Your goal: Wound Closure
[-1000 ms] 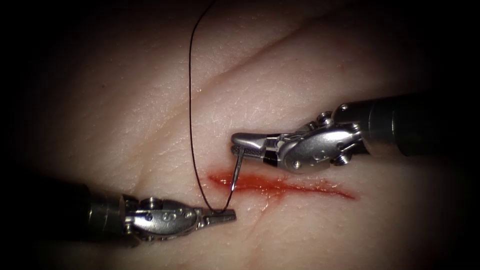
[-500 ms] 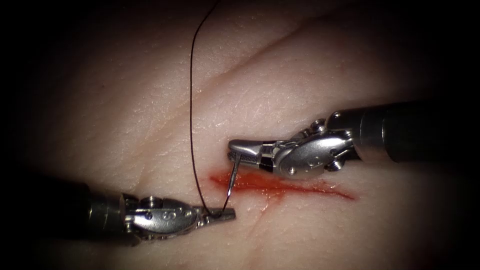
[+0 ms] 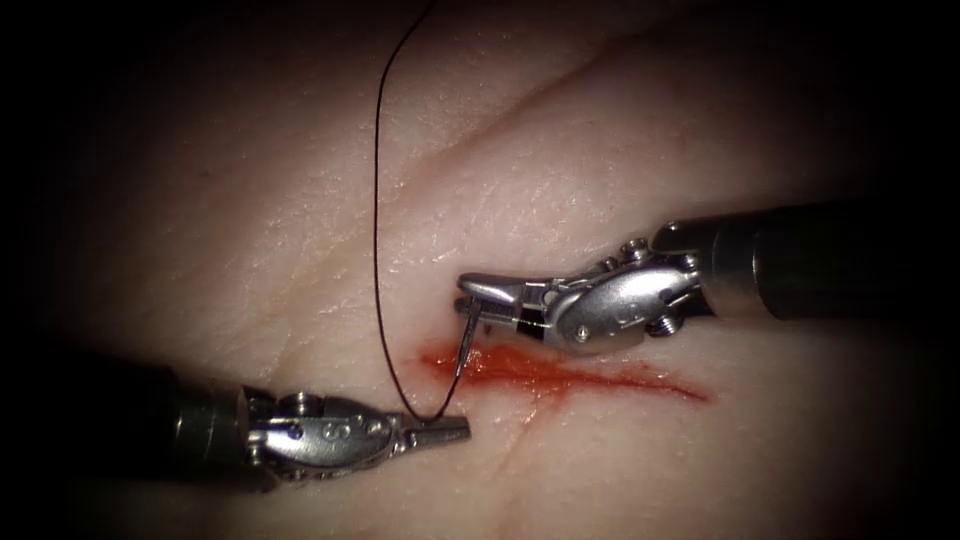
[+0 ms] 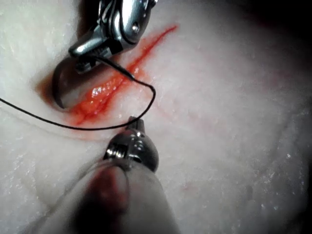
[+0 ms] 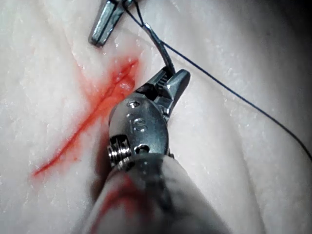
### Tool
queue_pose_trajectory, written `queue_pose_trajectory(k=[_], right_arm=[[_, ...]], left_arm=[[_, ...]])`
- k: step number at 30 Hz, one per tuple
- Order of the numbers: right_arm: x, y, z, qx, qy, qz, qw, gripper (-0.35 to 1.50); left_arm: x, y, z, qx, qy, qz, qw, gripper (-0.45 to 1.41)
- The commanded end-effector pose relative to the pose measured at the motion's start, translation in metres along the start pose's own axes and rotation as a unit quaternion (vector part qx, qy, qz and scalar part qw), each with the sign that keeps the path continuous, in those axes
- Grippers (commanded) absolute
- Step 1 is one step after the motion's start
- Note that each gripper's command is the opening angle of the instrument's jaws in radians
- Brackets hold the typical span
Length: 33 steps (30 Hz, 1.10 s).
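The tissue (image 3: 600, 150) carries a red cut (image 3: 580, 378) that runs left to right. My right tool (image 3: 470, 298) hovers just beyond the cut's left end, shut on the curved needle (image 3: 462, 345) near mid-curve. The needle's tail slants down over the cut's left end. In the left wrist view the needle (image 4: 57, 85) arcs from the right tool (image 4: 83, 56) down to the tissue by the cut (image 4: 112, 85); I cannot tell whether its tip is in. My left tool (image 3: 450, 430), nearer than the cut, is shut and empty, with the dark thread (image 3: 378, 200) loose across its jaws close behind the needle.
From the left tool the thread rises in a long arc up and away over the tissue left of the cut. Red fluid (image 3: 500, 365) pools at the cut's left end. A natural crease (image 3: 520, 110) crosses the tissue farther back.
The right tool has shifted slightly left and rolled, lifting the needle's tail a little above the cut. The left tool has stayed put, while the loose thread has shifted across its jaws.
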Motion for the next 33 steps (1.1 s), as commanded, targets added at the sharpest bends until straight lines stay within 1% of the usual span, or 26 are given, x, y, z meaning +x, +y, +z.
queue_pose_trajectory(k=[1, 12, 23, 33], right_arm=[[-0.0002, -0.0007, 0.0006, 0.002, 0.000, 0.003, 1.000, -0.35], [-0.0003, -0.0012, 0.0000, 0.007, -0.003, 0.027, 1.000, -0.35], [-0.0014, -0.0030, 0.0004, 0.015, -0.006, 0.049, 0.999, -0.35], [-0.0014, -0.0035, 0.0008, 0.018, -0.003, 0.064, 0.998, -0.35]], left_arm=[[-0.0004, 0.0003, 0.0007, 0.000, -0.001, -0.001, 1.000, -0.05], [-0.0004, 0.0004, 0.0006, 0.000, -0.001, 0.002, 1.000, -0.06], [-0.0004, 0.0004, 0.0006, 0.000, -0.001, 0.002, 1.000, -0.08], [-0.0005, 0.0006, 0.0006, 0.000, -0.001, 0.002, 1.000, -0.10]])
